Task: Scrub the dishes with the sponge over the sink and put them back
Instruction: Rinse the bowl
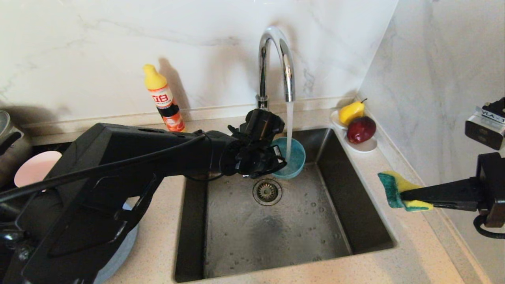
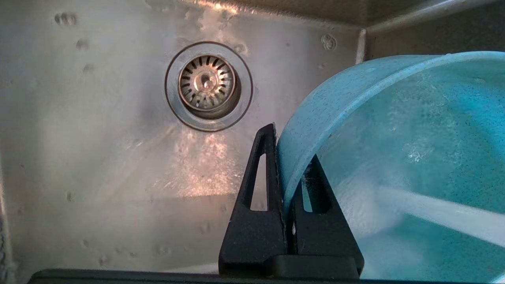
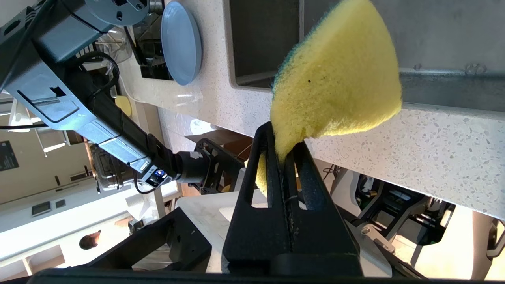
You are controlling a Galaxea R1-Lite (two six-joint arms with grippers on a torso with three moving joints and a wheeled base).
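The right gripper (image 1: pixel 398 196) hangs slantwise over the counter (image 1: pixel 398 252) right of the sink (image 1: pixel 272 232), jaws shut tight on the sponge (image 1: pixel 396 191). The left arm reaches across the basin, its gripper (image 2: pixel 290 173) pinching the teal bowl (image 1: pixel 294 157) by the rim under the running tap (image 1: pixel 276 63). Against the back wall stands a yellow-capped bottle (image 1: pixel 163 98); its red label is unreadable.

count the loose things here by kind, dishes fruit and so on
Dishes: 5 – teal bowl held by the left gripper under the tap, pale pink bowl, light blue plate, two white saucers
Fruit: 2 – yellow pear, red apple
Sponges: 1 – sponge in the right gripper
Bottles: 1 – detergent bottle
Pots: 1 – steel pot
Total: 10
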